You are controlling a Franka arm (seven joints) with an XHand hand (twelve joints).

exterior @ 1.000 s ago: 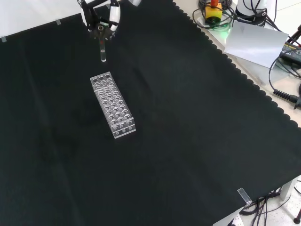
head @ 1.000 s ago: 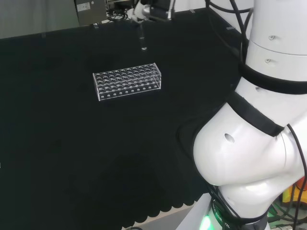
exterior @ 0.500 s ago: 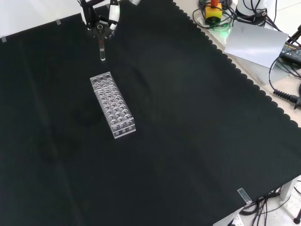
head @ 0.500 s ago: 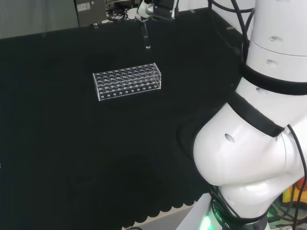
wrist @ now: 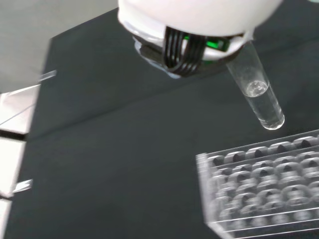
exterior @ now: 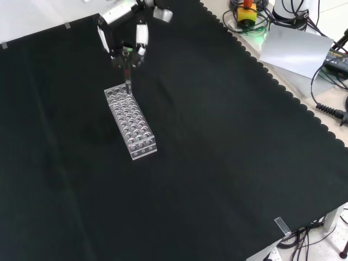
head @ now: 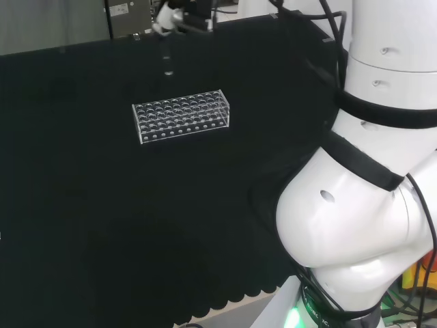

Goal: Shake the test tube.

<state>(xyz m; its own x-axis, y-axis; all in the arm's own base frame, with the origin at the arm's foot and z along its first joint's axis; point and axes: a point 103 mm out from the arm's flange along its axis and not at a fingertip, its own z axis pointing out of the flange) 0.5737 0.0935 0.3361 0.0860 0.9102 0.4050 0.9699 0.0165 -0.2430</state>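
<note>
while we watch from the front | robot hand (exterior: 126, 46) pinches test tube (exterior: 128, 81) | hanging above clear rack (exterior: 130, 120) on counter (exterior: 217, 152)

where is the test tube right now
The clear glass test tube hangs from the black and white hand, off the cloth, near one end of the clear plastic rack at the front view's upper left.

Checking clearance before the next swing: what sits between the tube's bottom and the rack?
Nothing. In the wrist view the test tube, held in the hand, hangs apart from the clear rack, with bare black cloth behind the gap.
</note>
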